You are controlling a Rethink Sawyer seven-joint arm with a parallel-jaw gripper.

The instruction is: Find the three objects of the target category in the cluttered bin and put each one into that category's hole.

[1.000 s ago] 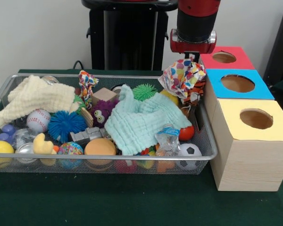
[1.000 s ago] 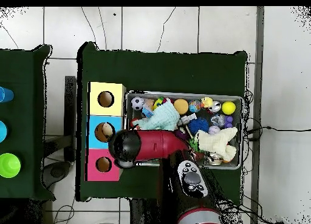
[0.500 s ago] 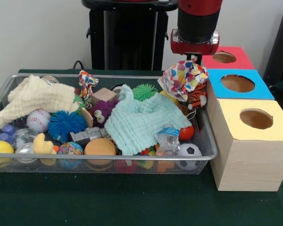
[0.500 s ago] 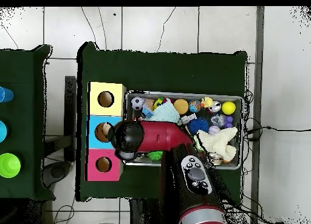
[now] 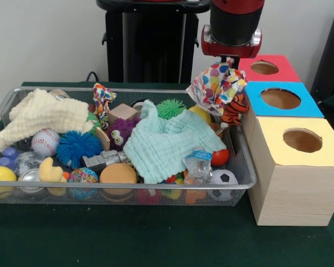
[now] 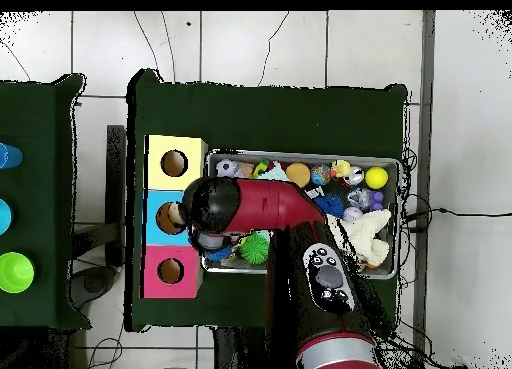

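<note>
- Front view gives me the dotted cloth (image 5: pixel 218 84) hanging clear above the bin's (image 5: pixel 242 167) corner beside the boxes; overhead, my arm (image 6: pixel 262 207) covers it completely.
- The cloth is white with coloured spots, bunched up, and a striped tiger toy (image 5: pixel 232 109) dangles against its lower edge.
- Gripper (image 5: pixel 229 60) pinches the cloth's top, just beside the blue box (image 5: pixel 282 99); red box (image 5: pixel 265 68) lies behind, yellow box (image 5: pixel 300 139) nearer.
</note>
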